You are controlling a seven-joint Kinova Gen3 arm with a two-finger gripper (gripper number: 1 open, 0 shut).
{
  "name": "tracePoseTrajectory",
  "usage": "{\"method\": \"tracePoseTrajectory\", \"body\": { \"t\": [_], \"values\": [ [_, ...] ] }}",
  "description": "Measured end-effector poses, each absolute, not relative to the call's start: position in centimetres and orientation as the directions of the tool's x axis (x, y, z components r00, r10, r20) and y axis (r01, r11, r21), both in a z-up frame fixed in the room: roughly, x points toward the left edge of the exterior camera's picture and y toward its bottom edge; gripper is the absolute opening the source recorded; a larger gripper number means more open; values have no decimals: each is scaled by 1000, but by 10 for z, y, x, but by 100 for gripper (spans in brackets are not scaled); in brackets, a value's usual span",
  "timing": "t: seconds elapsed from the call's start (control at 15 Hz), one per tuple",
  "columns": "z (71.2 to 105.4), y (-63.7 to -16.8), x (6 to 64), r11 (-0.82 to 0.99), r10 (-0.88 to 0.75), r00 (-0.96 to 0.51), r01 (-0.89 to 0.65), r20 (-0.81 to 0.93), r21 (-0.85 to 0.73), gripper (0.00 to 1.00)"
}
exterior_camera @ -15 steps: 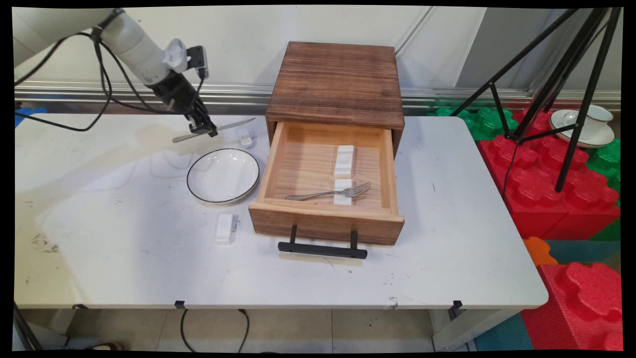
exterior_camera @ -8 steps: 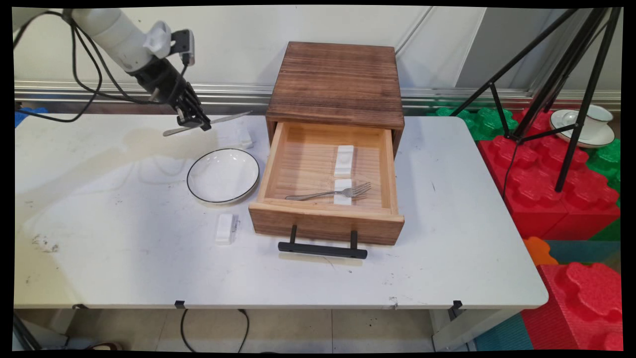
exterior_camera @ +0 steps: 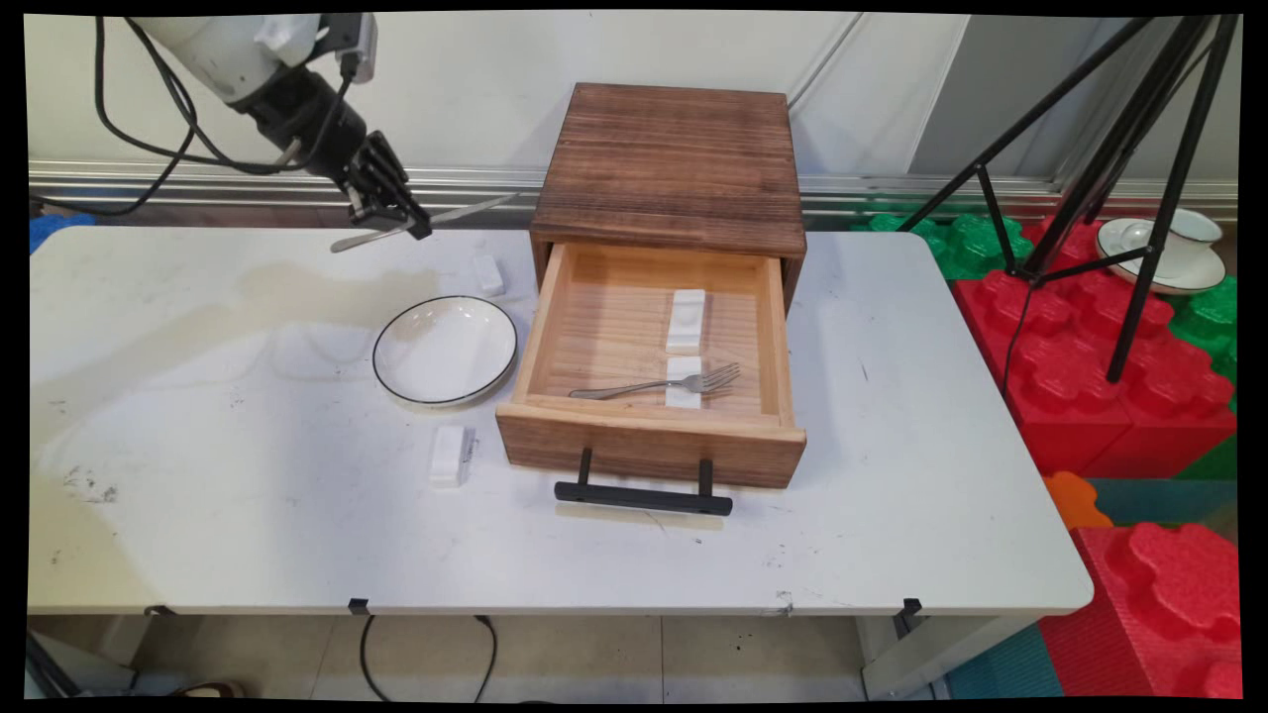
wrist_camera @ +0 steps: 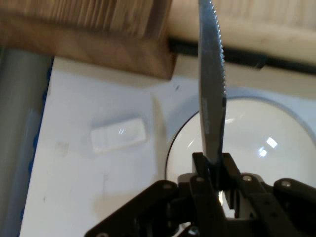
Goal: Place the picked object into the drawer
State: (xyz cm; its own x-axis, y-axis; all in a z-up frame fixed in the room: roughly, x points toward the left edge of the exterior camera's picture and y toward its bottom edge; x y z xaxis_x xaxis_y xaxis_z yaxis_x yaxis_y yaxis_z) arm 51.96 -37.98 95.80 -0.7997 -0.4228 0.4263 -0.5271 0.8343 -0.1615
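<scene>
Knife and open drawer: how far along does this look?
Done: the wooden drawer stands open, a metal fork lying across a white rest inside. In hand: the black tool is shut on a serrated metal knife, held in the air above the white table's far side. Left: the knife is not yet set down; the black-rimmed white plate holds nothing.

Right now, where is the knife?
In the main view the knife is at upper left, clamped in the gripper above the table's far edge, beyond the plate, left of the wooden drawer box.
</scene>
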Motion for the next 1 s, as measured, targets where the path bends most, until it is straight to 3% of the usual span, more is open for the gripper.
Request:
{"method": "tracePoseTrajectory", "body": {
  "t": [0.4,1.0],
  "values": [
    [986,-374,478,860,-356,-796,-485,489,-162,0],
    [990,-381,404,888,-292,-787,-434,543,-152,0]
  ]
}}
